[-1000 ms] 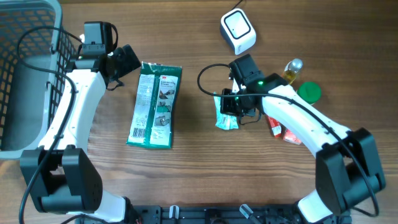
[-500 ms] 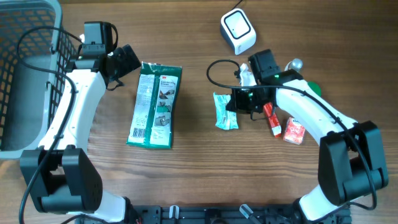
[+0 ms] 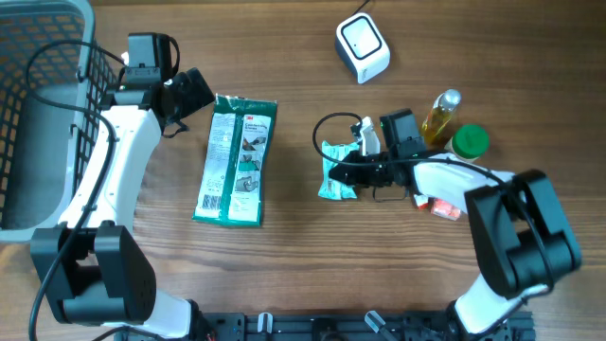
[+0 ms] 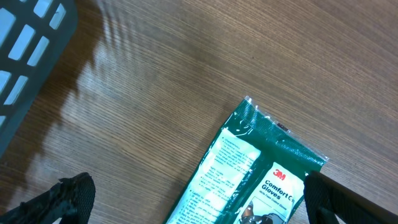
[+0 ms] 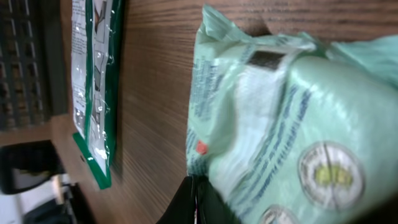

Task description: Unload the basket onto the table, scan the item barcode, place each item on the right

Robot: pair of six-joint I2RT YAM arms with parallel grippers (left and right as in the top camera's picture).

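A grey basket [image 3: 38, 114] stood off to the left of the left gripper [image 3: 199, 92], which hung above the bench [image 3: 284, 275] with its jaws spread wide and nothing between them. Just to the right of that gripper, and a little nearer the robot, lay a green glove packet [image 3: 237, 159], flat on the wood, its long side running away from the robot. In the left wrist view the packet's top end showed between the two fingertips [image 4: 68, 196]. Farther right, the right gripper [image 3: 350, 172] lay low over the bench, pointing left, its jaws closed tight. A mint-green pouch [image 3: 331, 180] sat right at its tip, touching it. In the right wrist view the pouch filled most of the frame, and whether any fold of it was pinched could not be told. A white scanner [image 3: 363, 47] stood well beyond that gripper, toward the far edge. Behind the gripper, to its right, were a bottle of yellow oil [image 3: 438, 116], a round green lid [image 3: 470, 142] and a red packet [image 3: 445, 206] partly under the arm.
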